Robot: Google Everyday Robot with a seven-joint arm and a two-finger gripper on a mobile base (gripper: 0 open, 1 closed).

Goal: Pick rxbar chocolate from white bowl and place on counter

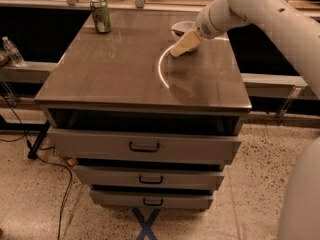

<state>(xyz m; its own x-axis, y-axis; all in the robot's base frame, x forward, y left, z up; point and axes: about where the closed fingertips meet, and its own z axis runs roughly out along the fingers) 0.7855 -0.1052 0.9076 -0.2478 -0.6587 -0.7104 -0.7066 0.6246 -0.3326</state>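
Observation:
The white bowl (181, 28) sits at the far right of the counter (125, 69), partly covered by my arm. My gripper (183, 44) hangs low over the counter, just in front of the bowl's near rim, pointing down and to the left. The rxbar chocolate shows in the bowl; the inside of the bowl is partly hidden behind the gripper and wrist.
A green drink can (100, 15) stands at the counter's far left corner. The top drawer (144, 146) of the grey cabinet is pulled out a little. A water bottle (12, 51) stands on a low shelf at the left. A bright curved reflection lies on the counter.

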